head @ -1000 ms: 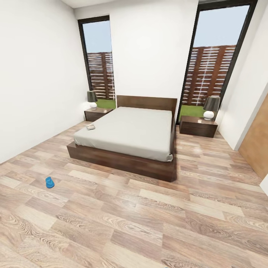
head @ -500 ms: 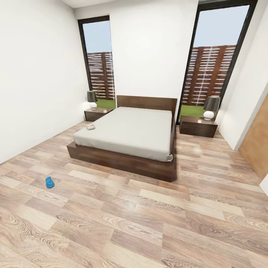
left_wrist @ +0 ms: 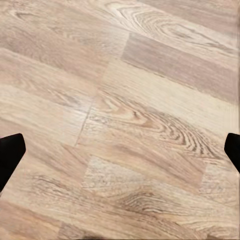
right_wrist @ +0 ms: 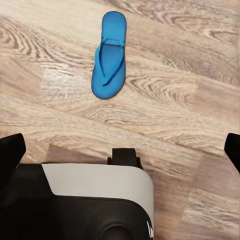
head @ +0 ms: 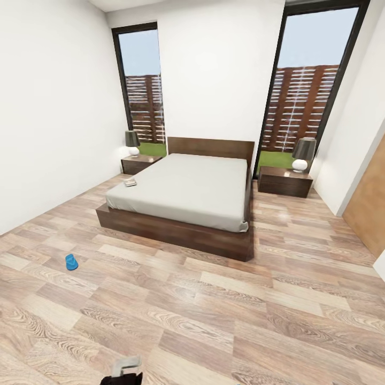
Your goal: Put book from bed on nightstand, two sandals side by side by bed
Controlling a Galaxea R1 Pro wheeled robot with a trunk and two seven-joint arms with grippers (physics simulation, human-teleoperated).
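room: white-walled bedroom (head: 59,107), brown wood-plank floor (head: 214,299), two tall dark-framed windows (head: 143,88) on far wall, slatted wooden fence outside.
bed: large bed with pale grey mattress and dark brown wooden frame (head: 184,200), headboard against far wall between the windows.
nightstands: small dark reddish-brown wooden nightstand (head: 140,163) on the left of the headboard, second one (head: 285,182) on the right. Each carries a lamp with a dark shade and white round base (head: 132,143), (head: 302,154).
door: brown wooden door panel (head: 369,208) at right edge of head view.
book: thin light-covered paperback (head: 130,183) flat on the mattress, at the left edge near the foot corner. Cover detail too small to read.
sandal 1: bright blue flat flip-flop (head: 71,262) on the floor, left of the bed's foot, well apart from the frame.
sandal 2: bright blue flip-flop with thin thong strap (right_wrist: 110,55), sole down on the planks, seen in right wrist view beyond a grey-and-black robot part (right_wrist: 95,200). Can't tell if it's the same one as sandal 1.
left tool: (left_wrist: 120,155) black fingertips at the two side edges of left wrist view, spread wide, nothing between them, bare floor below. Grey-black arm part (head: 124,371) at bottom edge of head view.
right tool: (right_wrist: 120,152) black fingertips (right_wrist: 11,152) at the side edges, spread wide, grasping nothing, pointing down at the floor.
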